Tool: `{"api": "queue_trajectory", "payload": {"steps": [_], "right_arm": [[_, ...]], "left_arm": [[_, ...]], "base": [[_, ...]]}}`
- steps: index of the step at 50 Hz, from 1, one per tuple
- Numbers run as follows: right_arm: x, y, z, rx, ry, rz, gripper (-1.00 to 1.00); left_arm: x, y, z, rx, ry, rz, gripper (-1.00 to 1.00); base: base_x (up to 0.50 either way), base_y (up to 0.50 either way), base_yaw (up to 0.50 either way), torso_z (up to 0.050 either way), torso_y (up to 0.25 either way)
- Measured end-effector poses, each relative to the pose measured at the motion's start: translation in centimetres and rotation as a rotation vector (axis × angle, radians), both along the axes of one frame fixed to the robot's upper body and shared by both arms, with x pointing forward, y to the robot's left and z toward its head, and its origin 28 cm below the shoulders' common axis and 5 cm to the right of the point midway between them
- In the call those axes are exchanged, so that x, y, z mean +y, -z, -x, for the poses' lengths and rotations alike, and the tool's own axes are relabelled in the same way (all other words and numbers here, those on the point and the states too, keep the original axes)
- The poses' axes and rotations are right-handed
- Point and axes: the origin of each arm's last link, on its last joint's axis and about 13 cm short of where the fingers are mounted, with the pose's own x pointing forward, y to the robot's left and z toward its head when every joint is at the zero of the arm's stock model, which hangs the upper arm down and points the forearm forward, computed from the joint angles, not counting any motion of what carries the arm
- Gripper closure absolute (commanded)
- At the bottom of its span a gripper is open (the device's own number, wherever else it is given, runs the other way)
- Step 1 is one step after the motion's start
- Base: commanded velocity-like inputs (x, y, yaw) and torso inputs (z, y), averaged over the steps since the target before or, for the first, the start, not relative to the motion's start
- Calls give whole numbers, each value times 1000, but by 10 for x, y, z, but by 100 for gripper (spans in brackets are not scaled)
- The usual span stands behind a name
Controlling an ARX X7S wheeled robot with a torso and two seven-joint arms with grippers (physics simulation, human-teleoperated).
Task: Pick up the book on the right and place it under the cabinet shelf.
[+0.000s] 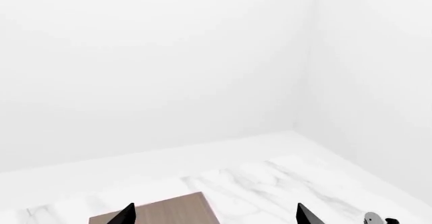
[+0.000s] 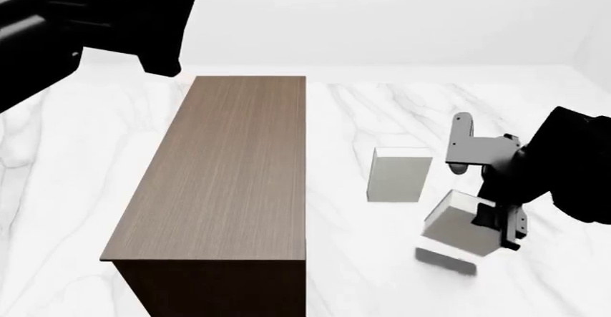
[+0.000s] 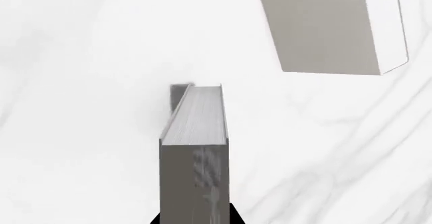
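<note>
My right gripper (image 2: 496, 230) is shut on the book (image 2: 460, 224), a pale grey-white one, and holds it tilted above the marble floor, with its shadow below. In the right wrist view the held book (image 3: 196, 148) runs edge-on out from the jaws. The other alike book (image 2: 399, 174) stands upright on the floor between the held book and the cabinet shelf; it also shows in the right wrist view (image 3: 331, 27). The cabinet shelf (image 2: 229, 174) is a long dark brown box at centre left. My left gripper (image 1: 214, 218) is open and empty, high over the cabinet's far corner (image 1: 165, 211).
The left arm (image 2: 86, 16) fills the upper left of the head view. White walls stand behind the cabinet. The white marble floor (image 2: 382, 116) lies all round the cabinet and the books.
</note>
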Motion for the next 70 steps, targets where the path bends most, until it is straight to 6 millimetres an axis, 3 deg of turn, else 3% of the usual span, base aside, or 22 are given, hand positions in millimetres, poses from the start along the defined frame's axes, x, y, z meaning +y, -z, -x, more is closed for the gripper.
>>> {"api": "queue_trajectory", "payload": {"steps": [11,20,46,70], "right_arm": [[3,-14,18,3,21,-120,100],[4,-13,32,41,78,-243,100],[15,15,62,154,441,-702,100],[18,62,62,291,815,-1050,100]], "left_arm": [[0,-1,1,-9,5,3,-100],[0,0,2,-12,4,7,-100],[2,9,-5,-5,-2,36,-100],[3,12,-5,-4,-12,56,-100]], "base": [[0,0,0,0,1],[0,0,0,0,1],[0,0,0,0,1],[0,0,0,0,1]]}}
